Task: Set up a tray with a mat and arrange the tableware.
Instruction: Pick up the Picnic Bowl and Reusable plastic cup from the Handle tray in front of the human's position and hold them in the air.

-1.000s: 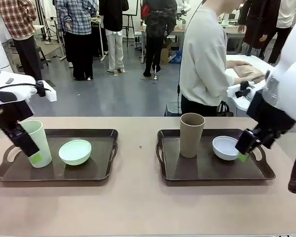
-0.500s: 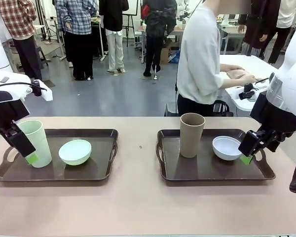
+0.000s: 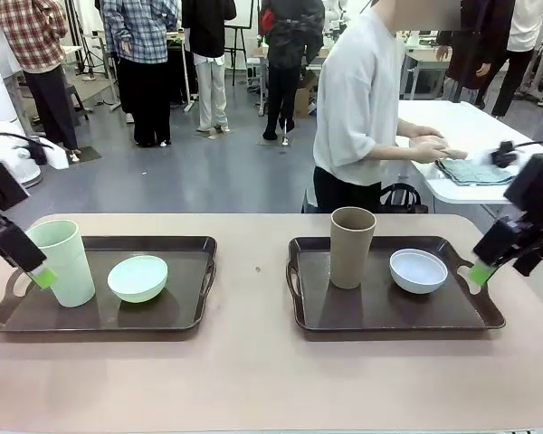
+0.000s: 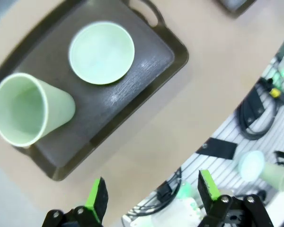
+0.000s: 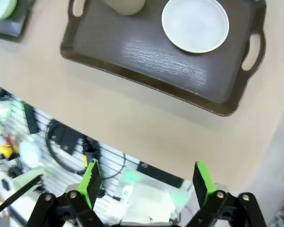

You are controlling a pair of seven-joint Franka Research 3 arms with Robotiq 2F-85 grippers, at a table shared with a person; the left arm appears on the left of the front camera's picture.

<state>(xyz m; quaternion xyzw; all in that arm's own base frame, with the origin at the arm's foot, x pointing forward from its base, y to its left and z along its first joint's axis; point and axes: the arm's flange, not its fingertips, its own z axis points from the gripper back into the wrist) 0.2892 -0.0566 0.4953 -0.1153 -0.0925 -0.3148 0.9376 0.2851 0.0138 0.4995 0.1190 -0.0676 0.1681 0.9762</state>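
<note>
A mint green tumbler (image 3: 65, 262) and mint green bowl (image 3: 138, 278) stand side by side on a dark tray (image 3: 185, 303). The tumbler is nearest the left gripper (image 4: 152, 193), which hangs spread and empty off the tray's outer end. A tan-brown tumbler (image 3: 352, 246) and white bowl (image 3: 418, 270) share a second tray (image 3: 380, 312). The right gripper (image 5: 146, 183), jaws likewise wide and holding nothing, hovers past the bowl's end. All four pieces sit on bare tray floors. They look light, rigid and smooth, likely slippery. The tumblers seem best pinched across the wall below the rim, the bowls over the rim edge. Beyond both grippers, a person (image 3: 357, 108) handles folded cloth (image 3: 475, 170) at a white table (image 3: 457, 122).
</note>
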